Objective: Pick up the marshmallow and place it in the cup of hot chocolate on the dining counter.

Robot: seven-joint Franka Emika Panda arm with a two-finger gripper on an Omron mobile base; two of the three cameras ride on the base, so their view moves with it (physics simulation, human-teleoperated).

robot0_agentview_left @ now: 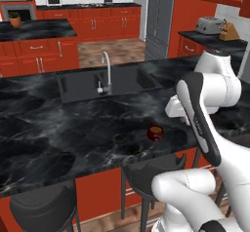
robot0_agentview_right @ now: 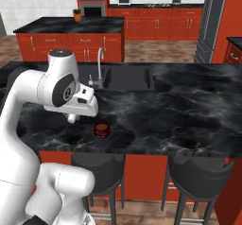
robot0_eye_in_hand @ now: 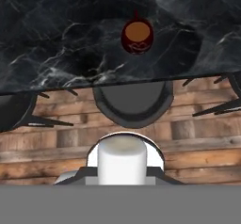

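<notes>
The cup of hot chocolate (robot0_agentview_left: pixel 155 132) (robot0_agentview_right: pixel 101 129) (robot0_eye_in_hand: pixel 137 36) is small, dark red and rounded, with brown liquid inside. It stands upright near the front edge of the dining counter (robot0_agentview_left: pixel 58 128) (robot0_agentview_right: pixel 179 106). My gripper (robot0_agentview_right: pixel 72 118) hangs a little above the black marbled top, just left of the cup in the right base view and apart from it. The marshmallow is held between my gripper's fingers.
A built-in sink (robot0_agentview_left: pixel 105 82) with a chrome faucet (robot0_agentview_left: pixel 106 65) lies behind the cup. Dark round stools (robot0_agentview_right: pixel 201 172) (robot0_agentview_left: pixel 44 206) (robot0_eye_in_hand: pixel 133 103) stand under the counter's front edge. A separate island (robot0_agentview_right: pixel 71 25) stands at the back. A toaster (robot0_agentview_left: pixel 210 25) sits on the far right counter.
</notes>
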